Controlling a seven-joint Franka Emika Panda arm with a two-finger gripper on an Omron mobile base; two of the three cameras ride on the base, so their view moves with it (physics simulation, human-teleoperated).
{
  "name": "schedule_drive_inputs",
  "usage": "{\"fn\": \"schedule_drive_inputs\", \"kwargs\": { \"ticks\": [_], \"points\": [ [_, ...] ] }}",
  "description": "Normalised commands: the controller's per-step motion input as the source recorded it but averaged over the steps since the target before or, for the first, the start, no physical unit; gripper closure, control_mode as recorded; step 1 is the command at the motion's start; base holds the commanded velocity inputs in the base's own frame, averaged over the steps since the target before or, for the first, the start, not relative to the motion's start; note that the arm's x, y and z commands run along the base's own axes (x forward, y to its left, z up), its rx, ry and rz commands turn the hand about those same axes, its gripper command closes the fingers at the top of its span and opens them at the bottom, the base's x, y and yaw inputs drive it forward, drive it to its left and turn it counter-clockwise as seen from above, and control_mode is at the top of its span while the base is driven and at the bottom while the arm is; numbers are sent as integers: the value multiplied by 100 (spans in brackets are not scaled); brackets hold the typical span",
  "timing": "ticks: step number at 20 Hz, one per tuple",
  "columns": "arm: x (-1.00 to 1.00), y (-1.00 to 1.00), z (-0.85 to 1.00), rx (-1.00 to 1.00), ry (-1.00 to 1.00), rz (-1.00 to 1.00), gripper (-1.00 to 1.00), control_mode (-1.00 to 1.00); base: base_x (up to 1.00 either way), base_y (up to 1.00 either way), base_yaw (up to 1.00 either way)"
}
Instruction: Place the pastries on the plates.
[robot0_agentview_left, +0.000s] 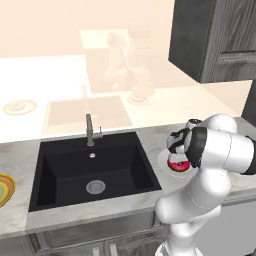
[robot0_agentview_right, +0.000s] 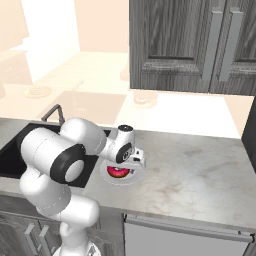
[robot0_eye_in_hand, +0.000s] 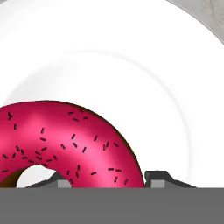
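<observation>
Red-pink doughnut (robot0_eye_in_hand: 65, 140): you have it sitting on the pale plate (robot0_eye_in_hand: 131, 65), on the counter (robot0_agentview_right: 200, 170) just right of the sink (robot0_agentview_left: 92, 170). In the hand view it lies over the plate's lower-left part, ring hole toward the bottom edge.

Gripper (robot0_agentview_right: 131, 161): right down over the doughnut. Two finger tips (robot0_eye_in_hand: 159, 177) show at the bottom of the hand view, one in the ring hole, one outside the rim. So the jaws straddle one side of the ring, partly open. You can't tell whether the pads are pressing or have let go; contact is cut off by the frame edge.

Orange-yellow plate (robot0_agentview_left: 5, 189): at the far left edge of the counter, left of the sink, well apart from the arm. Cropped, so you can't see whether anything is on it.

Handling, as a judgement: light, soft, glossy icing likely slippery and easy to dent. Pinch across one wall of the ring, through the hole, gently. Avoid squeezing the iced top.

Hidden: iced brown doughnut not located. Arm (robot0_agentview_left: 220, 150) covers much of the pale plate in both base views. Faint peach shapes behind the counter are washed out; ignore them.

Progress, judged: one pastry looks placed; other still to do.
</observation>
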Motion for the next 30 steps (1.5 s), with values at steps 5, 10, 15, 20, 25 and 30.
{"fn": "schedule_drive_inputs", "kwargs": {
  "ticks": [5,10,15,20,25,30],
  "points": [
    [0,-6,12,0,-2,0,-100,-100,0,0,0],
    [-3,-10,30,0,-1,0,-100,-100,0,0,0],
    [-21,-2,55,0,-9,0,-100,-100,0,0,0],
    [-27,16,66,-1,-10,0,-100,-100,0,0,0],
    [-48,53,64,-3,-4,0,-100,-100,0,0,0],
    [-44,58,60,-1,0,0,-100,-100,0,0,0]
  ]
}}
